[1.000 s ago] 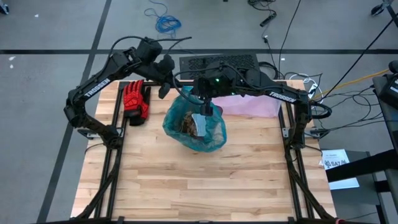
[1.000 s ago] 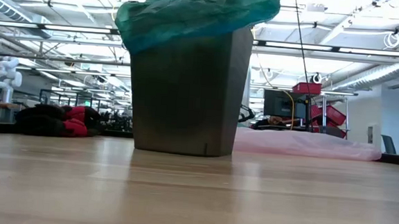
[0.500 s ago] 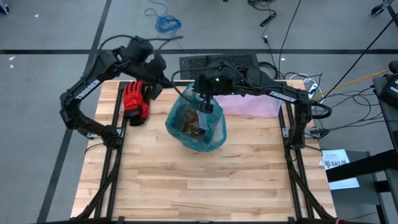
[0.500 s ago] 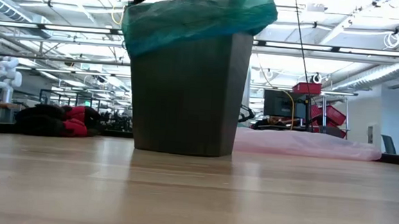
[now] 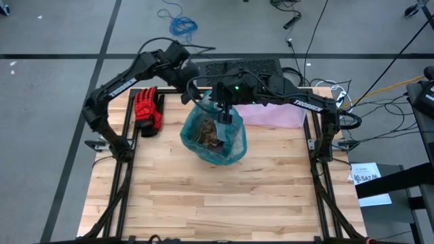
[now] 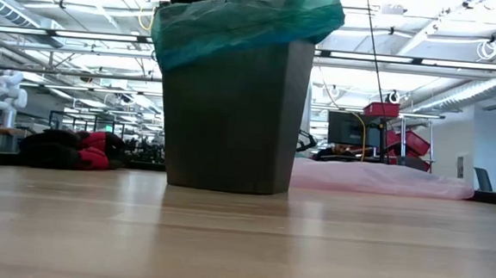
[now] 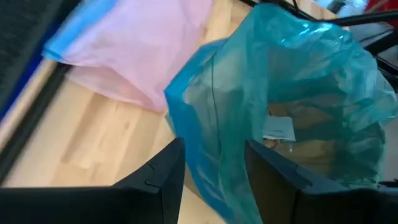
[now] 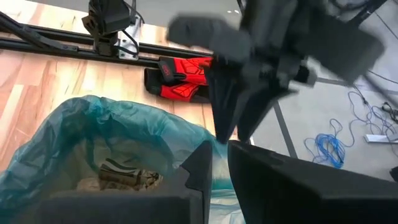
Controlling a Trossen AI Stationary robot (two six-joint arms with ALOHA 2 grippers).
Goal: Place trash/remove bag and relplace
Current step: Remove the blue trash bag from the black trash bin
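A grey bin (image 6: 232, 112) stands at the middle of the table, lined with the teal bag (image 5: 211, 135). The bag's top is folded over the bin's rim (image 6: 246, 22), and brown and white trash (image 5: 207, 132) lies inside it. My left gripper (image 7: 214, 177) is open at the bag's far left rim, one finger (image 7: 163, 177) outside it and the other (image 7: 273, 180) on its inner side. My right gripper (image 8: 219, 165) hangs over the bag's far rim (image 5: 224, 112). Its fingers stand a narrow gap apart, with nothing seen held. My left gripper has the bag's upstanding rim edge (image 7: 211, 155) between its open fingers, which slant down from the table's far left. I cannot tell whether either finger touches the plastic.
A pair of red and black gloves (image 5: 148, 112) lies at the table's far left. A pale pink bag with a blue edge (image 5: 271, 113) lies behind the bin on the right. A black mesh panel (image 5: 237, 68) sits past the far edge. The table's near half is bare wood.
My right gripper has let go of a pale piece of trash, which has dropped into the bag. My left gripper swung away toward the table's left, then came back down to the bag's far left rim.
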